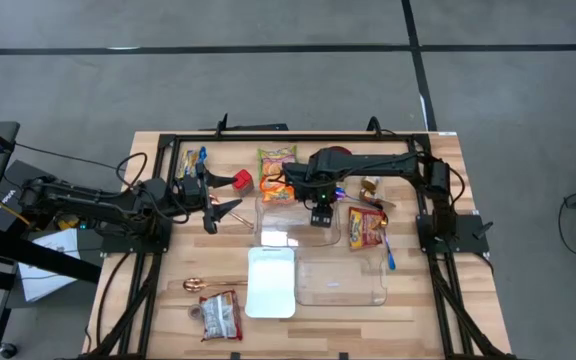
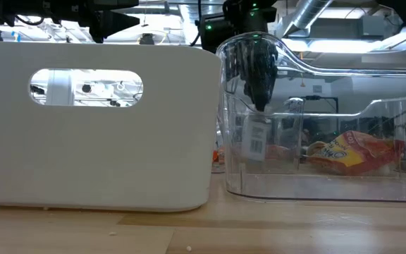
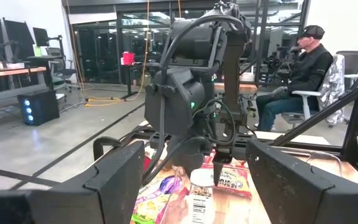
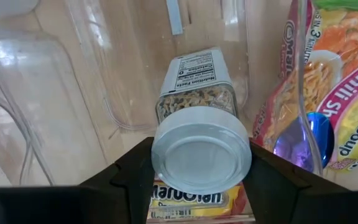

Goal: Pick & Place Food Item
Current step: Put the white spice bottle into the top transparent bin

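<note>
While the left gripper waits open and empty over the table's left half, near the far edge, the right gripper pinches the white lid of a small clear jar of seeds or grain, holding it above the clear bin at the table's middle, beside noodle packets and a white bin toward the near edge

Right end effector grips mid-table; left end effector hovers open.
</note>
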`<state>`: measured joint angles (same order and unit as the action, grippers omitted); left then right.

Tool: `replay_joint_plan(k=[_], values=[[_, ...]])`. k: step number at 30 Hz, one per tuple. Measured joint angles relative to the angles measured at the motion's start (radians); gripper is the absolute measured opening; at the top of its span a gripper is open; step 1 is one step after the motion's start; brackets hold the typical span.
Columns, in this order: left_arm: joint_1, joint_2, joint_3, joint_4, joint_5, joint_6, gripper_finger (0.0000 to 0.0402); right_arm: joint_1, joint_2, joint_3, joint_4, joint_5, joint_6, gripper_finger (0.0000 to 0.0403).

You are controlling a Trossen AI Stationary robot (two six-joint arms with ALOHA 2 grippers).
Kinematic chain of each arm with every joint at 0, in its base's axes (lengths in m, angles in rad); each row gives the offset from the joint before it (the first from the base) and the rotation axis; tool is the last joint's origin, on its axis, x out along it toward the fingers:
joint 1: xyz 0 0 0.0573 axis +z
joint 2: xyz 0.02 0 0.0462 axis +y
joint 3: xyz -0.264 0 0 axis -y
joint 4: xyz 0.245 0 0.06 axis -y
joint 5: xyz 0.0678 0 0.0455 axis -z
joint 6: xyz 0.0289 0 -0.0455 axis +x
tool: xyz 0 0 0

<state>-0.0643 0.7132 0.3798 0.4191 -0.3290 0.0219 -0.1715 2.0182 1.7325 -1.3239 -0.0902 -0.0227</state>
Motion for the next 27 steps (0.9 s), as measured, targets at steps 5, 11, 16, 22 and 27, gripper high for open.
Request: replay_joint_plan(k=[5, 11, 16, 22, 27], values=[[0.0, 0.0, 0.0, 0.0, 0.0, 0.0, 0.0273, 0.0, 0.0, 0.0, -0.001, 0.0, 0.004, 0.0195], [0.0, 0.0, 0.0, -0.001, 0.002, 0.0, 0.0273, 0.0, 0.0, 0.0, -0.003, 0.0, 0.004, 0.0195], [0.0, 0.0, 0.0, -0.001, 0.002, 0.0, 0.0273, -0.001, 0.0, 0.0, -0.003, 0.0, 0.004, 0.0196], [0.0, 0.0, 0.0, -0.001, 0.001, 0.0, 0.0273, -0.001, 0.0, 0.0, -0.003, 0.0, 0.004, 0.0198], [0.0, 0.0, 0.0, -0.001, 0.0, 0.0, 0.0273, -0.001, 0.0, 0.0, -0.003, 0.002, 0.005, 0.0223]])
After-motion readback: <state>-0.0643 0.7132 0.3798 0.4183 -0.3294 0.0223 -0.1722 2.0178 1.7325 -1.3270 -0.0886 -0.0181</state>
